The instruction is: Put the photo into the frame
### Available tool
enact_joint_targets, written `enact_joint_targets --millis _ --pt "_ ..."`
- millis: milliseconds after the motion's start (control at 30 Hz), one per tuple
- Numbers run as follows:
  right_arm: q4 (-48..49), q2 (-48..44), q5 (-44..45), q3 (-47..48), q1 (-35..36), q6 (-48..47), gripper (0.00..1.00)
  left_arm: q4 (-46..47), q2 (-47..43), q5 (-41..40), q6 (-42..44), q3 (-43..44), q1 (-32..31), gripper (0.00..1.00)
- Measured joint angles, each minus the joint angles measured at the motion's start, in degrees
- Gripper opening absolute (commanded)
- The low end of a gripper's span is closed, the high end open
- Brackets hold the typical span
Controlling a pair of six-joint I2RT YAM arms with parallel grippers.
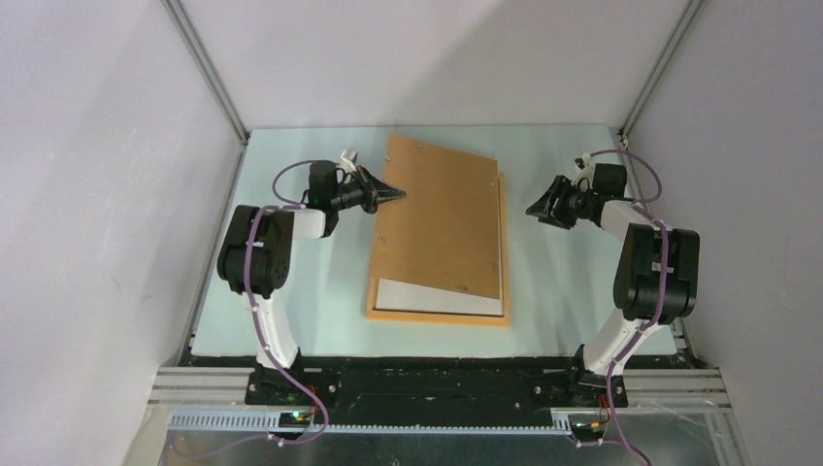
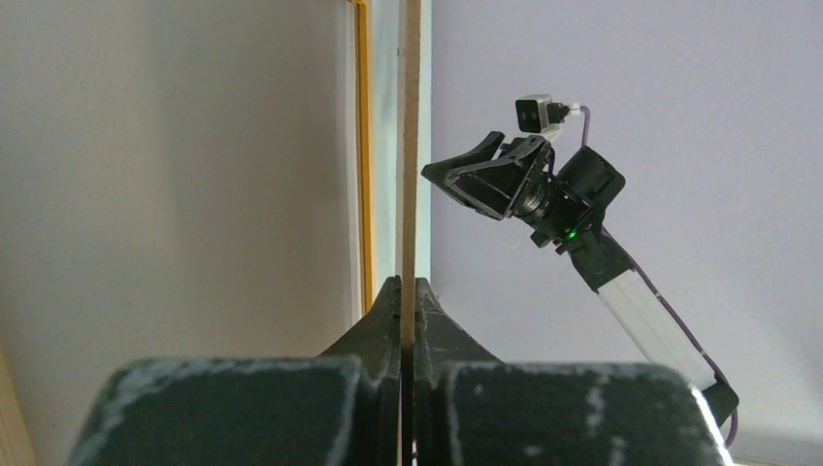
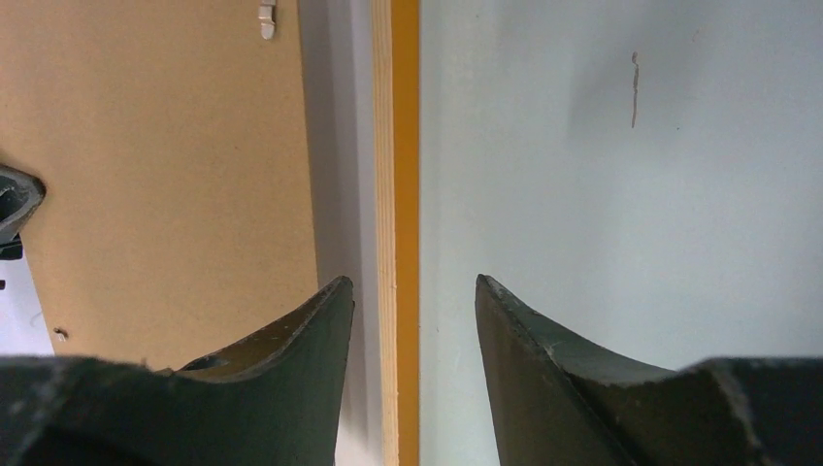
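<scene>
The orange-tan frame (image 1: pixel 388 313) lies flat at the table's middle. The photo (image 1: pixel 437 296) lies in it white back up; only a strip at the near end shows. The brown backing board (image 1: pixel 442 218) lies skewed over both. My left gripper (image 1: pixel 398 194) is shut on the board's left edge; in the left wrist view the fingers (image 2: pixel 409 283) pinch the board (image 2: pixel 410 146) edge-on, raised off the frame (image 2: pixel 362 146). My right gripper (image 1: pixel 532 208) is open and empty just right of the frame. In the right wrist view its jaws (image 3: pixel 414 282) point towards the frame's right rail (image 3: pixel 398 146), beside the board (image 3: pixel 155 146).
The pale table mat (image 1: pixel 291 291) ends at the enclosure's grey walls on the left, right and back. A small metal clip (image 3: pixel 268 19) sits on the board near its edge. The right arm (image 2: pixel 543 184) shows in the left wrist view.
</scene>
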Motion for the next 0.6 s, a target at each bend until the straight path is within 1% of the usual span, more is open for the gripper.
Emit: enact_joint_targets --millis 600 --pt "0.74 0.02 -0.7 -0.31 -0.48 0.0 0.52 1.92 1.38 -0.31 -0.17 -0.44 -0.94 0.0"
